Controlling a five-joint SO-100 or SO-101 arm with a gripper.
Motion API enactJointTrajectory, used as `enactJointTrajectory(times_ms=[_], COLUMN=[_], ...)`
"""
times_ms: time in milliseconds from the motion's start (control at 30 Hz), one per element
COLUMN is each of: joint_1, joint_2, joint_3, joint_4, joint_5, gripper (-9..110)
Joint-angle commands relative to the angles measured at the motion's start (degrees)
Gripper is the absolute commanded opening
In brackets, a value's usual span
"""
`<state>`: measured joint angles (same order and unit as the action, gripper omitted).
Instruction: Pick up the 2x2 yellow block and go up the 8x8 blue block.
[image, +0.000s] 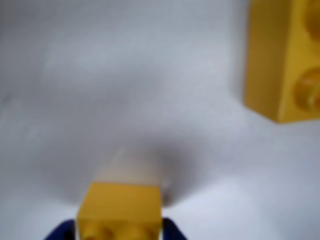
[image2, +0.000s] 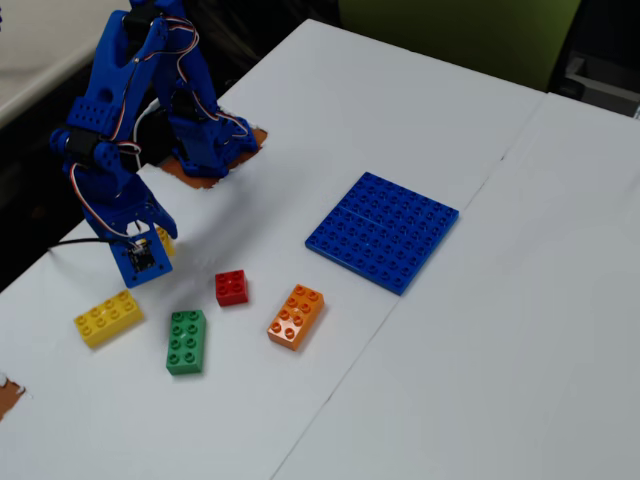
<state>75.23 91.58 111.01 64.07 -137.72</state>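
One blue arm stands at the far left of the white table (image2: 420, 100) in the fixed view, bent down so that its pincer (image2: 150, 238) hangs low over the left side. The pincer is closed around the 2x2 yellow block (image: 120, 209): the wrist view shows the brick clamped between two blue fingers (image: 60, 233) at the bottom edge, studs toward the camera, and in the fixed view only a sliver of yellow shows beside the wrist camera board. Whether the brick has left the table I cannot tell.

The 8x8 blue block (image2: 383, 230), one flat studded plate, lies well apart to the right, with nothing on it.

Four loose bricks lie near the pincer: one long yellow brick (image2: 108, 318), one green brick (image2: 186, 341), one small red brick (image2: 231, 287) and one orange brick (image2: 296, 316).
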Motion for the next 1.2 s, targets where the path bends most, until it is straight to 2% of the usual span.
enactJointTrajectory(times_ms=[0, 133, 467, 633, 833, 1167], joint_1=[0.35, 0.26, -0.35, -2.20, -7.29, -19.42], joint_2=[0.18, 0.26, 1.05, 5.36, 11.78, 11.07], joint_3=[0.00, 0.62, 0.79, 0.79, -4.66, -29.53], joint_4=[-0.44, -0.70, -0.70, 0.44, 8.26, 28.74], joint_5=[-0.35, -0.35, -0.26, 0.79, 5.80, 14.50], gripper=[21, 8, 0, 0, 0, 0])
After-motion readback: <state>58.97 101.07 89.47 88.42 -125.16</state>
